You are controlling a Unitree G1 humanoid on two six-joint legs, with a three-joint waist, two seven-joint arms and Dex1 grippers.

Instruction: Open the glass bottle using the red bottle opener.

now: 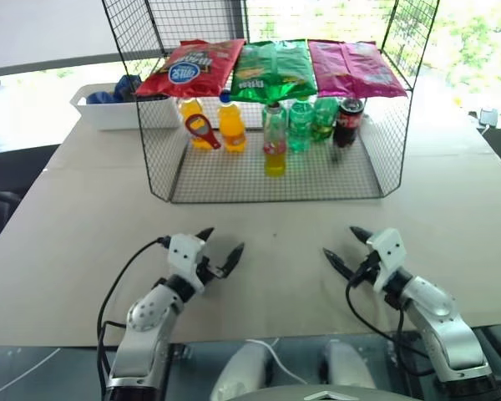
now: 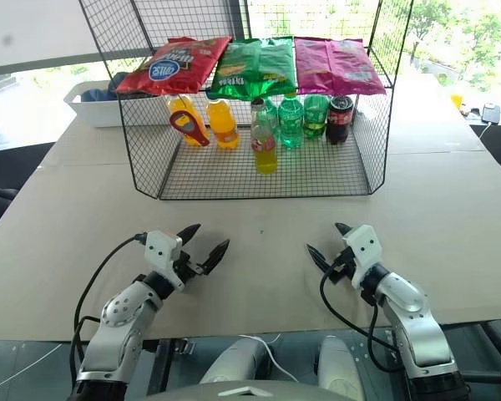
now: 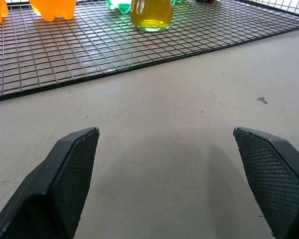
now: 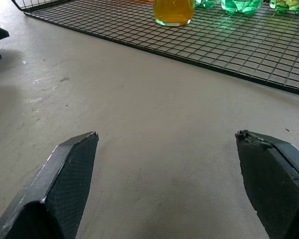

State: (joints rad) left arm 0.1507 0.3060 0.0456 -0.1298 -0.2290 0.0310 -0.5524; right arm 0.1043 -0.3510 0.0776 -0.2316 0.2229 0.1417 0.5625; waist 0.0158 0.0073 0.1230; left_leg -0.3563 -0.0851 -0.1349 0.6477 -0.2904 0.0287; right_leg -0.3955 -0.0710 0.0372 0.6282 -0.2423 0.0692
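Both the left gripper (image 1: 221,242) and right gripper (image 1: 340,246) are held released over the near desk (image 1: 83,225), while the upright glass bottle (image 1: 274,140) and the red bottle opener (image 1: 202,131), far-left of it, are kept on the wire rack (image 1: 234,180), the opener nearer the left arm.

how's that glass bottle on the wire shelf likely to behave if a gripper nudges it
The glass bottle is tall and narrow and stands upright on the wire grid, so a high push would probably tip it. Liquid fills only its lower part, which should steady it somewhat. Smooth glass may slip between the fingers.
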